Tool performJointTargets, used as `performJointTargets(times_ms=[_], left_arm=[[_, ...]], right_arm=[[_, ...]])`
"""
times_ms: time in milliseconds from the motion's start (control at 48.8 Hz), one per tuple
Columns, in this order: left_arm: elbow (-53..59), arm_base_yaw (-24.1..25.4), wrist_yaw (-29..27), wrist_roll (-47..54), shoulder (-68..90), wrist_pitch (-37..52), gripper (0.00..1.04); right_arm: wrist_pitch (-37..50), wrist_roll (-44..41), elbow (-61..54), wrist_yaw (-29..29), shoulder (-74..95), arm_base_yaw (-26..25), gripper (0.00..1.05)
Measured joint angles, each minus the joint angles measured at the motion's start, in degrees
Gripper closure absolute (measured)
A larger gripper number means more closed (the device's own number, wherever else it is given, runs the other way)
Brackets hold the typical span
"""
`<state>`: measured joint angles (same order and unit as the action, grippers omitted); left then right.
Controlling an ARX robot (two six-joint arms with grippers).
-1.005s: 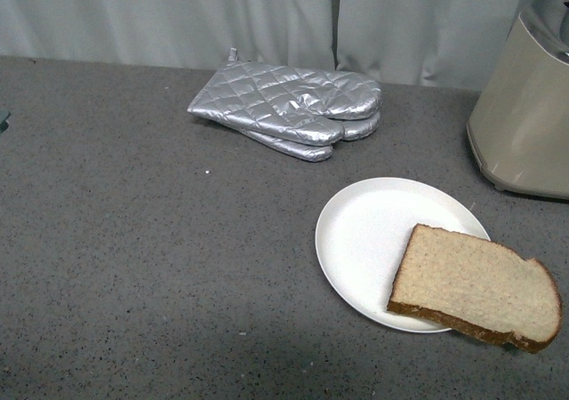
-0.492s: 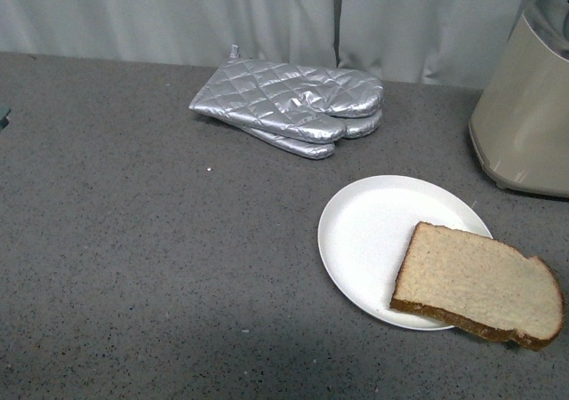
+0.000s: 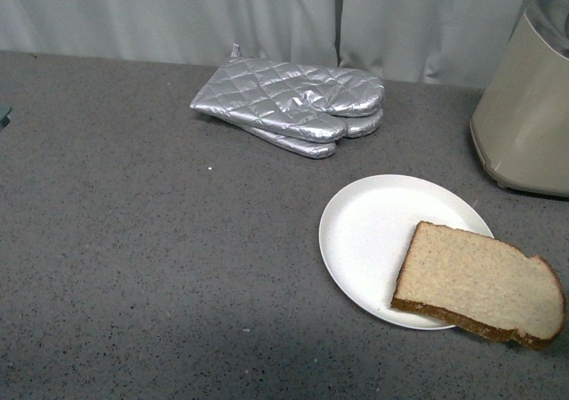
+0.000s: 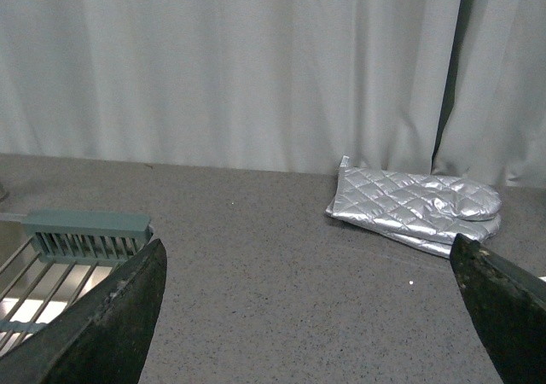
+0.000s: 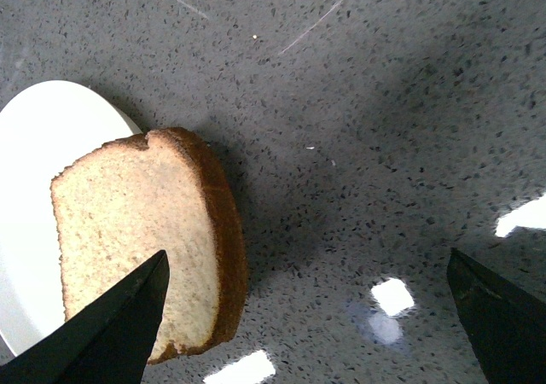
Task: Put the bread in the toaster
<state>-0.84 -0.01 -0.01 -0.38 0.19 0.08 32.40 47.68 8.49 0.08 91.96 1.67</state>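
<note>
The bread (image 3: 480,282) lies half off 1 plate (image 3: 373,231) by the desk's (image 3: 133,267) right edge, the toaster (image 3: 524,107) toward its far right corner. The left end effector (image 4: 307,241) and right end effector (image 5: 307,253) are spread apart.

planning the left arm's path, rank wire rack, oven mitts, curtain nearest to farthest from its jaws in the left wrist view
From the left gripper:
1. wire rack, just beyond one jaw.
2. oven mitts, farther out on the counter, past the other jaw.
3. curtain, farthest, behind the counter.

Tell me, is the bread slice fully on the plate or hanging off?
Hanging off. The bread rests with one end on the plate; its rounded end juts past the rim.
</note>
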Motion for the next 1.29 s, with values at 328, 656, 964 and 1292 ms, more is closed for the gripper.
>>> performJointTargets(times_ms=[328, 656, 964, 1292], left_arm=[[0.0, 0.0, 0.02, 0.0, 0.0, 0.0, 0.07], [0.0, 0.0, 0.02, 0.0, 0.0, 0.0, 0.07], [0.0, 0.0, 0.02, 0.0, 0.0, 0.0, 0.07], [0.0, 0.0, 0.02, 0.0, 0.0, 0.0, 0.07]], right_arm=[[11.26, 5.84, 2.21, 0.55, 11.87, 4.13, 0.09], [13.42, 10.47, 9.25, 2.95, 20.11, 8.44, 0.09], [6.58, 12.72, 13.22, 2.4, 17.94, 8.96, 0.61], [-8.85, 15.32, 20.68, 0.63, 0.66, 9.14, 1.02]])
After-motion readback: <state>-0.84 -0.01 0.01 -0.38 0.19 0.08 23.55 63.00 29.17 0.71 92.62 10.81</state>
